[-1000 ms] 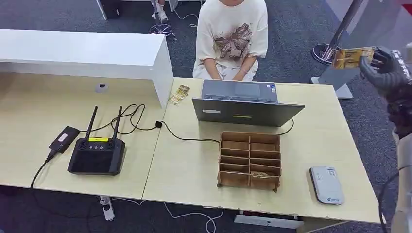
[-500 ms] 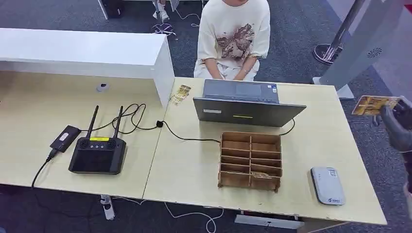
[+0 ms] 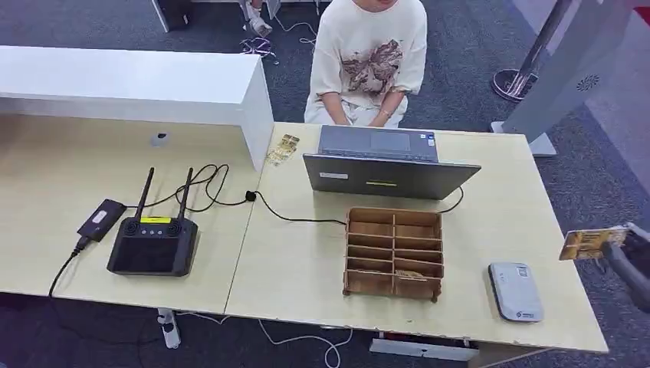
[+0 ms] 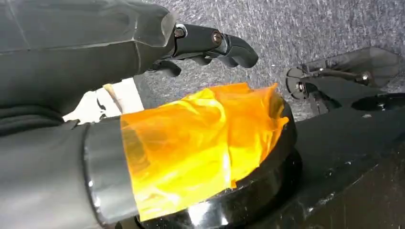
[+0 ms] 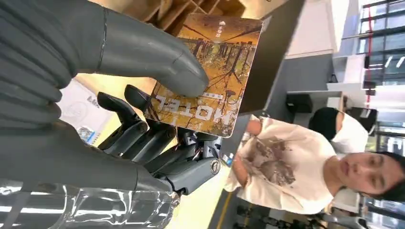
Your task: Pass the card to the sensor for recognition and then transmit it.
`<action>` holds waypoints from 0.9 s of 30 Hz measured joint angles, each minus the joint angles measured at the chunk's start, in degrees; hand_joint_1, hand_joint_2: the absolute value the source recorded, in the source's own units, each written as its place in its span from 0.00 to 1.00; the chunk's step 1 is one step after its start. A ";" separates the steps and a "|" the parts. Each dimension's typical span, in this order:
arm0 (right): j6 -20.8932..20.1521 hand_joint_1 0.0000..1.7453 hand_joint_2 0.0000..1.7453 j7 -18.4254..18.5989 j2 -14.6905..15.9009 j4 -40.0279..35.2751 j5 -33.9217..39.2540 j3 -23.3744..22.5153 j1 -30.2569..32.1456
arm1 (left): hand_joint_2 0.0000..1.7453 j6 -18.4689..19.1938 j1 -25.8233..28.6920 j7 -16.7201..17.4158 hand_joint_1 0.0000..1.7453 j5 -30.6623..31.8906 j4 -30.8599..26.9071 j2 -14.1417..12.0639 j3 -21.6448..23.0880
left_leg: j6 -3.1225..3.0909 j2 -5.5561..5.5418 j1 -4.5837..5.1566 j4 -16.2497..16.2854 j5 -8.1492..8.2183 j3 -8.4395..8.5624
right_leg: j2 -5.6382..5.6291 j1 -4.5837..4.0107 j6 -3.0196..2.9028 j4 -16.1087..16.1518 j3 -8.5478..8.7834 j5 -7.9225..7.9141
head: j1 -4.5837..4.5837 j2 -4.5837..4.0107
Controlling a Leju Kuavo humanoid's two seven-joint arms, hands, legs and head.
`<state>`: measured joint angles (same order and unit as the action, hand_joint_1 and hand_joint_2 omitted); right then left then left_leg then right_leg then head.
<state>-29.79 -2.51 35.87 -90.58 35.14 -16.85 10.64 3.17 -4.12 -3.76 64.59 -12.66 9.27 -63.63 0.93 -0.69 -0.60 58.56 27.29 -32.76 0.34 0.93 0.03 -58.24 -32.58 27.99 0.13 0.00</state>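
Note:
A brown and yellow hotel card [image 3: 585,243] is pinched in my right hand [image 3: 630,258] at the right edge of the table, just right of the grey sensor pad [image 3: 516,291]. In the right wrist view the thumb [image 5: 157,62] presses the card [image 5: 212,62] against the dark fingers [image 5: 157,138] beneath it. My left hand [image 4: 210,43] hangs beside my body over grey carpet, its fingers loosely curled and holding nothing.
A wooden slotted box [image 3: 394,252] stands left of the sensor, a card lying in one slot. A laptop [image 3: 389,165] faces a seated person [image 3: 369,61] behind the table. A black remote controller, cables and a white shelf [image 3: 138,84] are at the left.
My right hand has come down with the card from high at the far right but is still well above the table, beside the sensor pad.

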 joint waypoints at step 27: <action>6.82 1.00 1.00 1.64 4.72 8.48 -8.68 3.41 9.27 | 0.00 1.11 -0.07 0.11 0.00 3.28 0.00 -0.02 -0.31 | -0.03 0.03 0.01 0.01 0.02 0.00 | -0.04 0.01 0.00 0.00 -0.01 0.00 | -0.02 0.00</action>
<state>-22.97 -0.87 40.59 -82.09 26.47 -13.44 19.91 4.28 -4.18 -3.65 67.87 -12.66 9.25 -63.93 0.90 -0.66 -0.59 58.57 27.31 -32.75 0.30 0.94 0.03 -58.24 -32.59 27.99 0.11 0.00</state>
